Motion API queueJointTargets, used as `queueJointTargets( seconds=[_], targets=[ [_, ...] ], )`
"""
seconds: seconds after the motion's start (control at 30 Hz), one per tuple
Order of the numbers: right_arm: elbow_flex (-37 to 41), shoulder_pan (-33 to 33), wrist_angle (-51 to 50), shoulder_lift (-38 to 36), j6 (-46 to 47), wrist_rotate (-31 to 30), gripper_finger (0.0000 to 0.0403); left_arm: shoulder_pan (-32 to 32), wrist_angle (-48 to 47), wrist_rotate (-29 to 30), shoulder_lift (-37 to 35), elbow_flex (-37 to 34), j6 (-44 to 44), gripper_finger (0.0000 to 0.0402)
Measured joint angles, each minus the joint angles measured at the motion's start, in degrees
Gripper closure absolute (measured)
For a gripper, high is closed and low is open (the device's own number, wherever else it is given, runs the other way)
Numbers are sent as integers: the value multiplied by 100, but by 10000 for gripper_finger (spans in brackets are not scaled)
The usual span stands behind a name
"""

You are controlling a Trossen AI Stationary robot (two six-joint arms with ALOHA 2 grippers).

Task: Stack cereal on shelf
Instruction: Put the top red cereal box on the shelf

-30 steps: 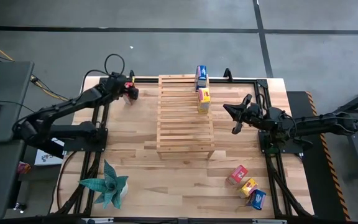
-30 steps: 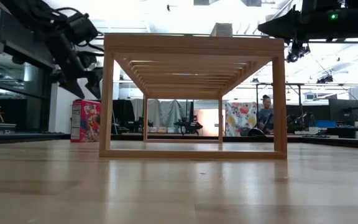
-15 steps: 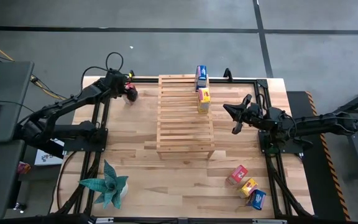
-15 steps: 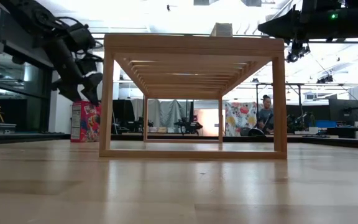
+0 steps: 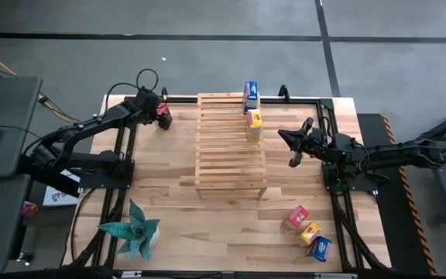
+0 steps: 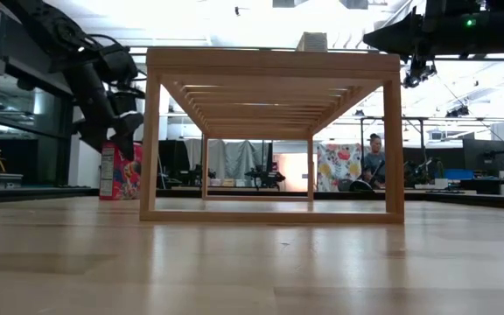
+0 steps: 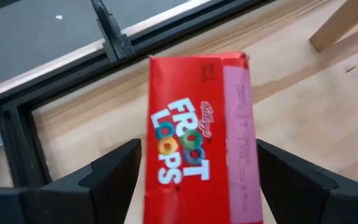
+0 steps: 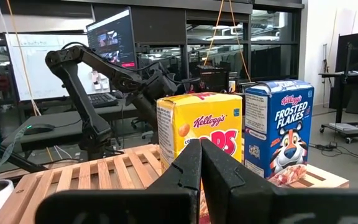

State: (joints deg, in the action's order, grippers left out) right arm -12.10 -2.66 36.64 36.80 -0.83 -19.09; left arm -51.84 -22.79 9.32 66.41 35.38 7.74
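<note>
A red cereal box (image 7: 191,143) stands upright on the table's far left corner (image 5: 163,116), left of the light-wood slatted shelf (image 5: 231,147). My left gripper (image 7: 197,149) is open and comes down over this box, one finger on each of its narrow sides; the low view shows its fingers down at the box's upper part. A blue box (image 5: 250,94) and a yellow box (image 5: 254,124) stand on the shelf's far right part. My right gripper (image 5: 291,147) hovers shut to the right of the shelf, facing these two (image 8: 201,130). My left gripper has its fingers (image 7: 114,171) close beside the red box's side walls (image 7: 157,155), coming from above and slanting down. I cannot tell whether they touch the box. The box stands with its base on the table.
A red box (image 5: 295,218), a yellow one (image 5: 310,232) and a blue one (image 5: 320,248) lie near the table's near right corner. A teal plant (image 5: 134,229) stands at the near left. A black frame (image 7: 114,37) runs along the far edge. A person (image 6: 374,162) sits far behind.
My left gripper has come down toward the red box at the far left corner, from above it until its fingers reach down around the box's upper part. The box has stayed in place. The right arm has kept still.
</note>
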Motion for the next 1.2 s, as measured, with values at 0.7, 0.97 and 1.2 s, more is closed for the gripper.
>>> queueJointTargets(
  seconds=[0.7,0.97,1.2],
  targets=[
    [0,0,-79,0,89,-7,402,14,-332,-230,-434,191,-93,239],
    [0,0,-79,-1,86,-26,402,528,-1978,92,-801,1638,85,240],
    [0,0,-79,-1,86,-26,402,1854,-2367,140,-949,2850,397,240]
  ],
)
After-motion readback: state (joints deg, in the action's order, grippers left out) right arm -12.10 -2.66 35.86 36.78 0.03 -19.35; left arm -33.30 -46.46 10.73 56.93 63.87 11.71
